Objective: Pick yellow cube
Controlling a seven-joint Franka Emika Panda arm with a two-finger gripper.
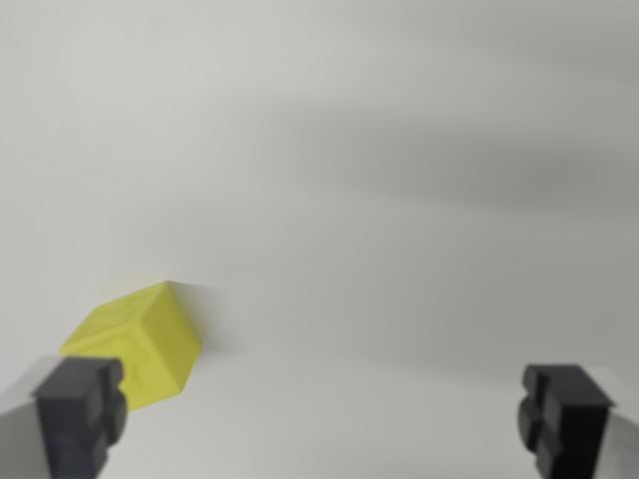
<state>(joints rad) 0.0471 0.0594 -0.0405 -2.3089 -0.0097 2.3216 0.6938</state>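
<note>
Pale grey surface (399,150), blurred, soft shadow bands upper right. Gripper (322,414) spread wide, holding nothing; 2 dark pads (82,409) at the bottom corners. Cube (140,344), yellow, sits at the wrist view's lower left, just behind the left pad, corner-on.

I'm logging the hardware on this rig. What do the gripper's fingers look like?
Only the gripper fingertips show. Each of the two fingers ends in a dark grey, blocky, notched pad on a pale grey, metal-looking body. No cables or markings are visible, and the picture is blurred.
</note>
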